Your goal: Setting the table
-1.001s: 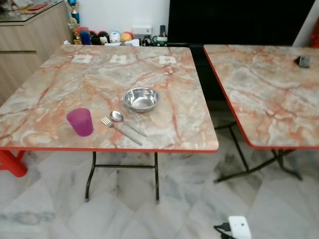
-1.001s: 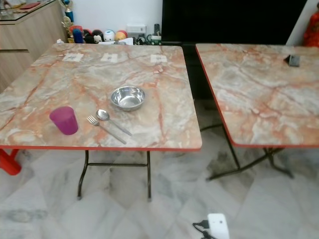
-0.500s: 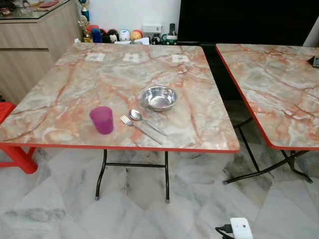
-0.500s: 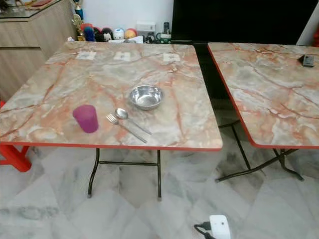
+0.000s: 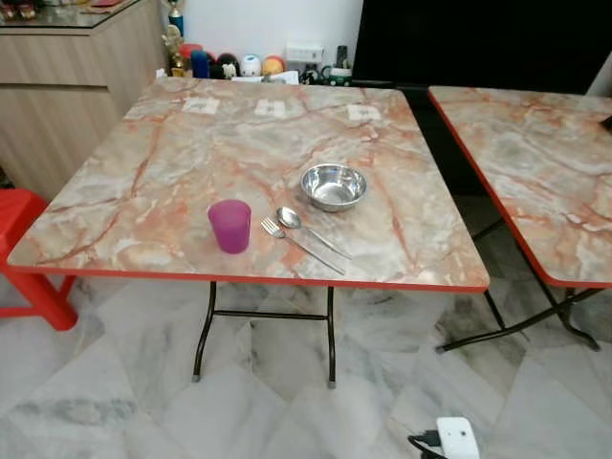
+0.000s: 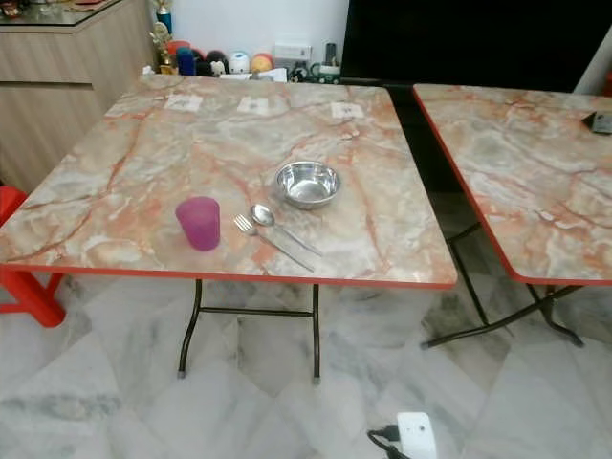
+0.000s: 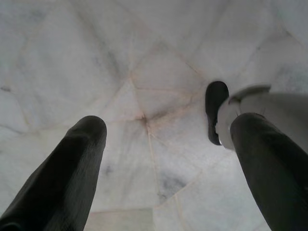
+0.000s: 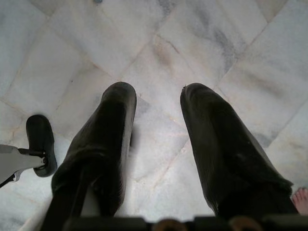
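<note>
Currently a marble-patterned bench (image 5: 163, 182) with a red edge and black folding legs stands on a pale marble-tile floor (image 5: 115, 402). Near its front edge sit, from the robot's left to right: a purple plastic cup (image 5: 229, 226), upright; a metal fork (image 5: 292, 239) and a metal spoon (image 5: 308, 228), lying side by side at a slant, close to each other, just beside the cup but apart from it; and a stainless steel bowl (image 5: 334, 185), upright, slightly farther back, near the spoon's head but not touching it. Three small white labels (image 5: 271, 108) lie in a row near the far edge. A second bench (image 5: 535, 172) of the same pattern stands to the right, with a gap between the two. A red plastic stool (image 5: 29, 258) stands at the left, beside a wooden cabinet (image 5: 67, 96). Small figurines (image 5: 229, 65) line the wall behind. A white device (image 5: 456, 440) with a dark cable lies on the floor. Left gripper (image 7: 166, 159) hangs over the floor, jaws open, nothing between them. Right gripper (image 8: 159, 144) likewise hangs over the floor tiles, jaws apart and empty.
</note>
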Controlling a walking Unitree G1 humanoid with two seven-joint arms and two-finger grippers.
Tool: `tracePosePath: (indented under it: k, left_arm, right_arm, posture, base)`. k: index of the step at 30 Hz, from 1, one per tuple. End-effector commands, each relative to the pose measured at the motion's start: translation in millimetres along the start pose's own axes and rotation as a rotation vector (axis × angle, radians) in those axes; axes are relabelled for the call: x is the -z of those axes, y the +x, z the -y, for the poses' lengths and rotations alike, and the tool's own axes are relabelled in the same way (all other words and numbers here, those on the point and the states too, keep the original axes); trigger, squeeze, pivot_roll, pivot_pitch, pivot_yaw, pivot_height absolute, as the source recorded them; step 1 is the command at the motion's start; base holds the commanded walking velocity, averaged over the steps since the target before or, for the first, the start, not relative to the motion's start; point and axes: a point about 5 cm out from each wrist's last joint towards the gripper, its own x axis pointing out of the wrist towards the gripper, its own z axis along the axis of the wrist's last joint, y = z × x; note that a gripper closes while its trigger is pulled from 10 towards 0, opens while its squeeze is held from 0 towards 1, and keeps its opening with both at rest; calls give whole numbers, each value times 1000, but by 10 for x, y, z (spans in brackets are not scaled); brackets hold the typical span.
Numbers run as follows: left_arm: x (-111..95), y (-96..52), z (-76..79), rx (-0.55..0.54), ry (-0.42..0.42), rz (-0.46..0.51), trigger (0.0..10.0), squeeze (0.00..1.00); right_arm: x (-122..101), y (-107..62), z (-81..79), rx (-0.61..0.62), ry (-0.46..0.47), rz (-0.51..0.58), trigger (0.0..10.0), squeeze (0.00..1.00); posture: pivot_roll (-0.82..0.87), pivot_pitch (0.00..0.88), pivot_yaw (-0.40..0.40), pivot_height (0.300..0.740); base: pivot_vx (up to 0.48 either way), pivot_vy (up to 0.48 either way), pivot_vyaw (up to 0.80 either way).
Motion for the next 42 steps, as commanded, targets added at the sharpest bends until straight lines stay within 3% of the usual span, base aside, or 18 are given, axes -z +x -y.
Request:
tracePosePath:
  k: [1,28,32,33,37,42]
  left_arm:
    - [55,-6,38,7,-9,-21,10000,0]
    - [126,-24,92,27,14,-26,10000,0]
    - [133,-24,107,27,13,-27,10000,0]
    - [137,-25,118,28,13,-27,10000,0]
    - [147,-27,133,29,11,-27,10000,0]
    - [151,-30,131,30,9,-23,10000,0]
  right_arm:
    - [40,-10,58,14,4,-13,10000,0]
    - [24,-13,59,18,15,17,10000,0]
    - [-33,-29,87,80,62,113,10000,0]
    - [-55,-42,94,101,135,167,10000,0]
    - [-106,-73,107,121,246,270,10000,0]
    - [-189,-108,106,94,285,383,10000,0]
  posture:
    - [26,87,-25,740]
    - [26,88,-28,740]
    - [25,90,-28,740]
    - [19,91,-31,740]
    - [17,92,-34,740]
    - [10,95,-37,740]
  base:
    - [0,0,0]
    - [0,34,0]
    - [0,0,0]
    - [0,0,0]
    - [0,0,0]
    - [0,0,0]
